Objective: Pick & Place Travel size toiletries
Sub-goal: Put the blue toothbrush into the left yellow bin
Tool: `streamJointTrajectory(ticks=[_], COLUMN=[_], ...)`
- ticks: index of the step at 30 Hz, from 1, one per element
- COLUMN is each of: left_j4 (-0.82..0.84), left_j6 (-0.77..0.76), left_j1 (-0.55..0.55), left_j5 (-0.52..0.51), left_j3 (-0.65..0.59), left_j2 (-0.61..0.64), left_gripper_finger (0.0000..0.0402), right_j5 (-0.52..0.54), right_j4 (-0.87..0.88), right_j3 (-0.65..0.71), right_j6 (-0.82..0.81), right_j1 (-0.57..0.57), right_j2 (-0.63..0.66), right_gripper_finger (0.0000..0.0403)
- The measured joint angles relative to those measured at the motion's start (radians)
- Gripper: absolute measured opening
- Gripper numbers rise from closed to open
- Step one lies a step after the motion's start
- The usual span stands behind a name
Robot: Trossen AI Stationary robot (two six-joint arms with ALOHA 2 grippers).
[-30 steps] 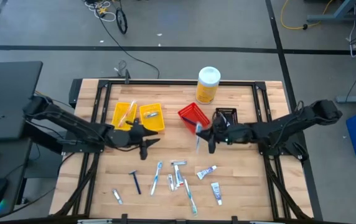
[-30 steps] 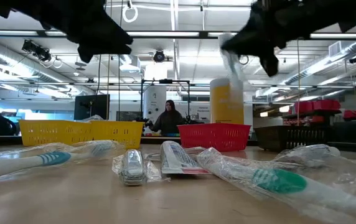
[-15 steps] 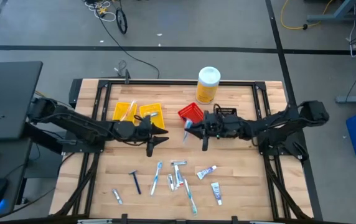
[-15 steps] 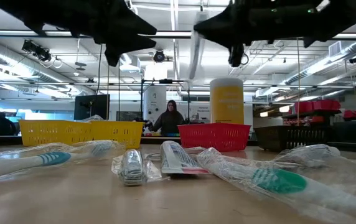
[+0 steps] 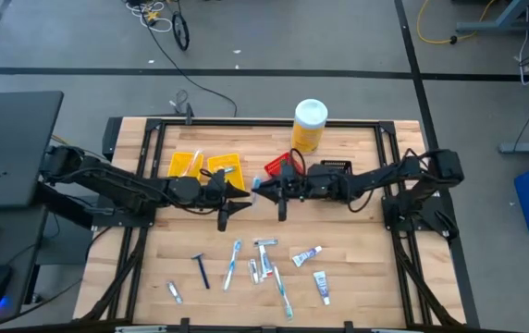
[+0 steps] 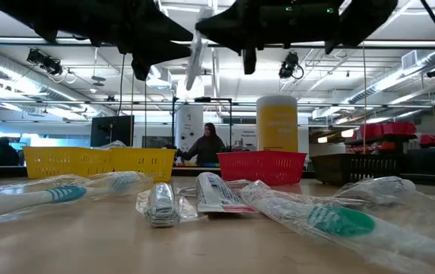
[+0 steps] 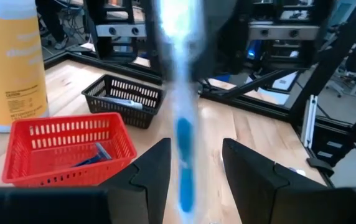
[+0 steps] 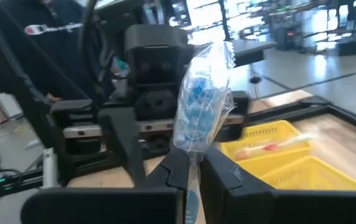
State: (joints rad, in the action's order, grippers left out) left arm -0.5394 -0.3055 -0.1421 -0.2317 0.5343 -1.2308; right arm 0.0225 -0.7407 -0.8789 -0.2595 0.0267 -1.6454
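A blue-white toothbrush in a clear wrapper (image 5: 255, 189) is held in the air above the table's middle by my right gripper (image 5: 264, 190), which is shut on it. In the right wrist view its wrapped head (image 8: 203, 99) stands past the fingers. My left gripper (image 5: 237, 191) is open right beside it. In the left wrist view its fingers (image 7: 156, 171) stand just short of the toothbrush (image 7: 181, 124) without touching. Other toiletries (image 5: 260, 264) lie on the near half of the table. My right gripper pinches the wrapped toothbrush between its two fingers at the handle (image 8: 192, 167), below the head. It comes level from the table's right side. The toothbrush is lifted clear and stands nearly upright, slightly tilted (image 6: 196, 53), with its head end above the fingers.
Two yellow bins (image 5: 207, 171), a red bin (image 5: 281, 168) holding a blue razor (image 7: 100, 152), and a black bin (image 5: 337, 168) line the far half. A tall yellow canister (image 5: 308, 127) stands behind them. Toothbrushes, tubes, a razor (image 5: 201, 269) and a packet (image 5: 174, 292) lie near.
My right gripper has carried the toothbrush toward the table's left, from beside the red bin to the left gripper, turning on the way. My left gripper has moved a little to the right toward it. The toothbrush now stands just beyond the left fingertips.
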Motion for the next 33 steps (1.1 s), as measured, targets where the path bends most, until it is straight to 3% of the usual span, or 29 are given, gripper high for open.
streamJointTrajectory(ticks=[15, 25, 33], left_j4=[-0.002, 0.005, 0.010], left_j6=[0.051, 0.029, 0.003], left_j1=[0.000, 0.000, 0.000], left_j5=[-0.046, -0.039, -0.046], left_j3=[0.000, 0.000, 0.000], left_j2=[0.000, 0.000, 0.000], left_gripper_finger=[0.0149, 0.0046, 0.0058], right_j5=[-0.008, -0.006, -0.006], right_j4=[0.001, 0.001, 0.013], right_j3=[-0.061, -0.061, -0.061], right_j6=[0.017, 0.021, 0.025], right_j1=[-0.002, -0.004, -0.007], right_j2=[-0.046, -0.049, -0.049], right_gripper_finger=[0.0024, 0.0025, 0.0078])
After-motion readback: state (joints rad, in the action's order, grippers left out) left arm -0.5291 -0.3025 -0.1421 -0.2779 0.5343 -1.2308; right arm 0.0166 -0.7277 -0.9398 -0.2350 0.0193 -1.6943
